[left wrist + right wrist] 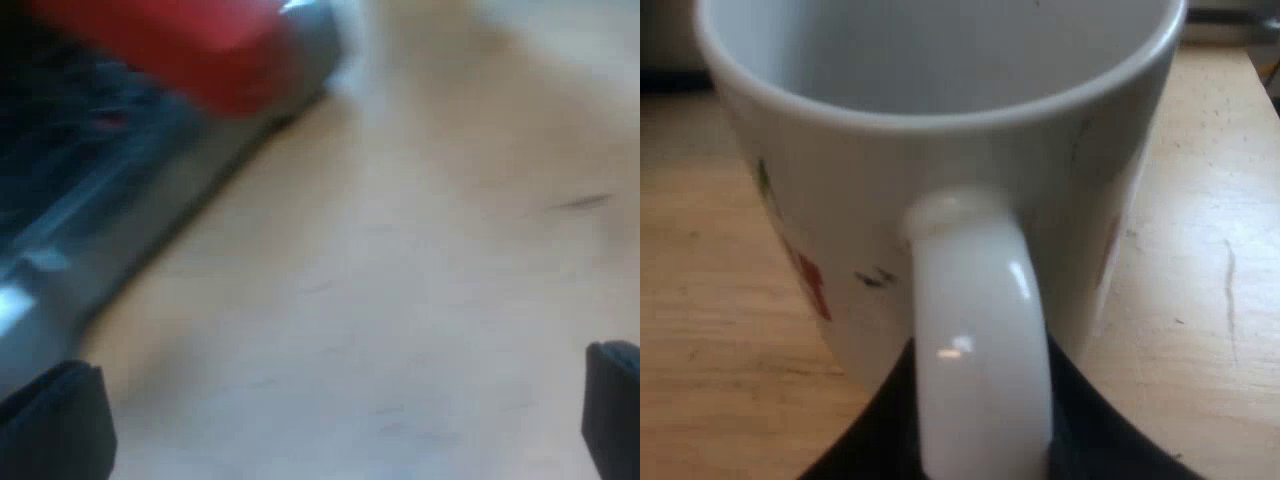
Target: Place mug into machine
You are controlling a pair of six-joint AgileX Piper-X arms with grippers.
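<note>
Mug (940, 150), white, with small red and green marks on its wall, close before the right gripper (980, 445), above the wooden table (1200, 300); resting or lifted, impossible to tell. Handle (980, 330) at six o'clock from the rim, clamped between black fingers (865, 440), one on either side. Metal edge of a machine close behind it.

Left gripper (340, 410) spread wide over bare wood, holding nothing, black fingertips (55, 425) well apart. At eleven o'clock from it, a grey metal body (150, 190) on the table, with a red block (190, 45) at its twelve o'clock end; both too blurred to name more closely.
</note>
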